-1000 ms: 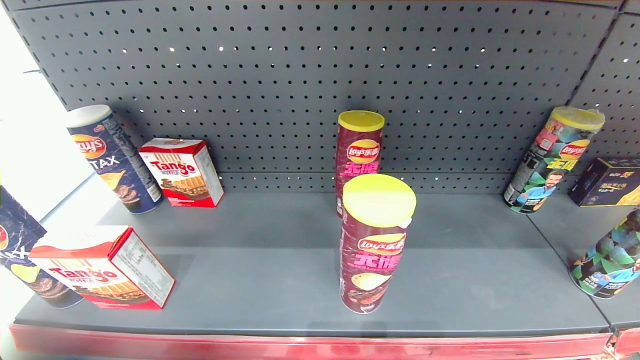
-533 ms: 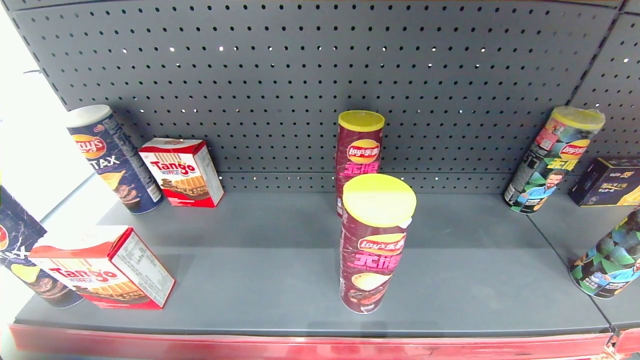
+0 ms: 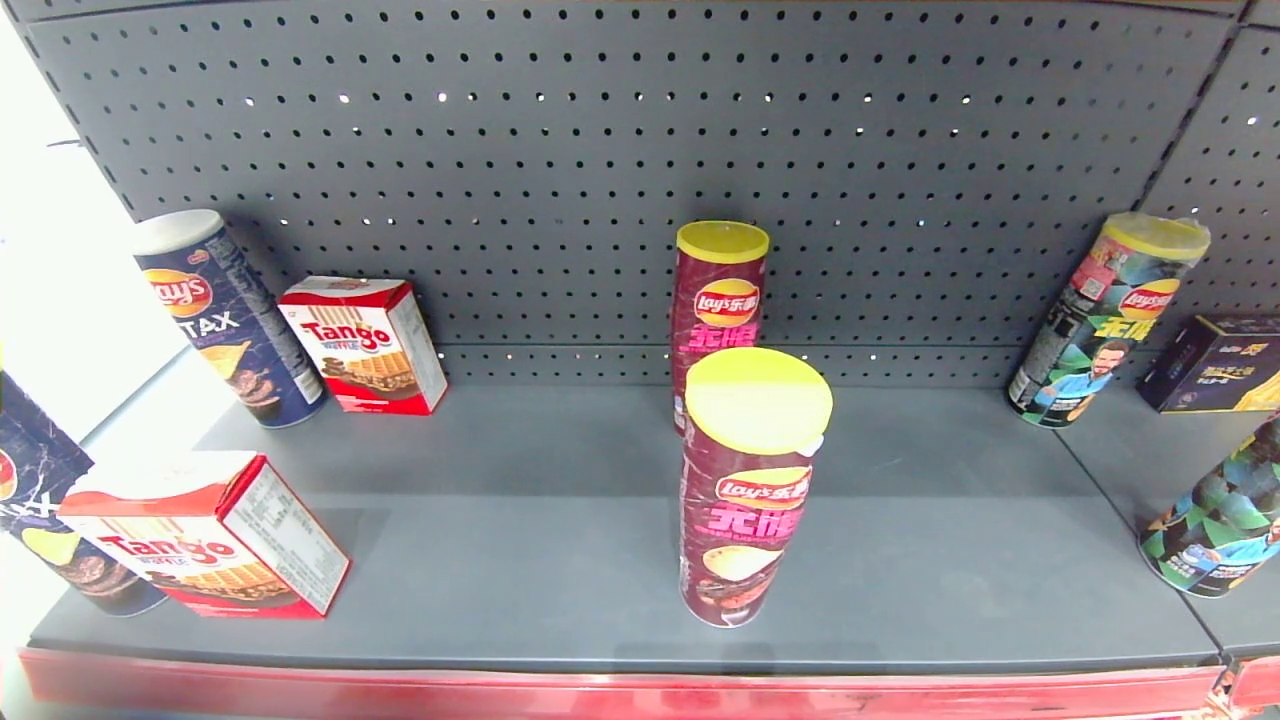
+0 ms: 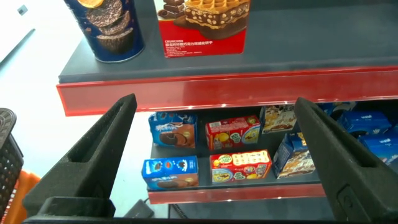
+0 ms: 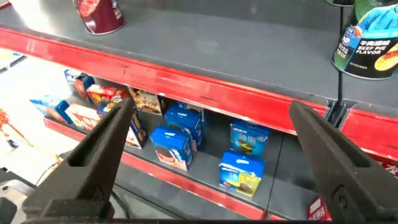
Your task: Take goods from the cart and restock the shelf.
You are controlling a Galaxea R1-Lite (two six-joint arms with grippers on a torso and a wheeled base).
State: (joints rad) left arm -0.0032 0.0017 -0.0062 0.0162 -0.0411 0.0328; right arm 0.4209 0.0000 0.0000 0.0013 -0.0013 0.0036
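The grey shelf (image 3: 520, 520) had a back wall with many small holes and a red front edge (image 3: 600, 690). Near the middle, close to the front, stood a maroon chip can (image 3: 745, 500) with a yellow lid, upright. A second maroon can (image 3: 718, 300) stood right behind it, against the back wall.

On the left side, a blue can (image 3: 225, 320) and a red wafer box (image 3: 365, 345) stood side by side at the back. Another red wafer box (image 3: 205, 540) stood at the front, next to a dark can (image 3: 50, 520) that was cut by the picture's edge. On the right side there was a green can (image 3: 1105, 320) at the back. A dark box (image 3: 1215, 365) and another green can (image 3: 1215, 530) stood on the next shelf section.

The left gripper (image 4: 216, 106) was low in front of the red edge, under the front wafer box. Its jaws were wide apart and held nothing. Between its fingers a lower shelf with small biscuit boxes (image 4: 233, 132) was seen, and a black mesh basket (image 4: 9, 162) showed at the side.

The right gripper (image 5: 211, 106) was also low before the red edge, with its jaws wide apart and empty. Blue boxes (image 5: 171, 143) stood on the lower shelf behind it.
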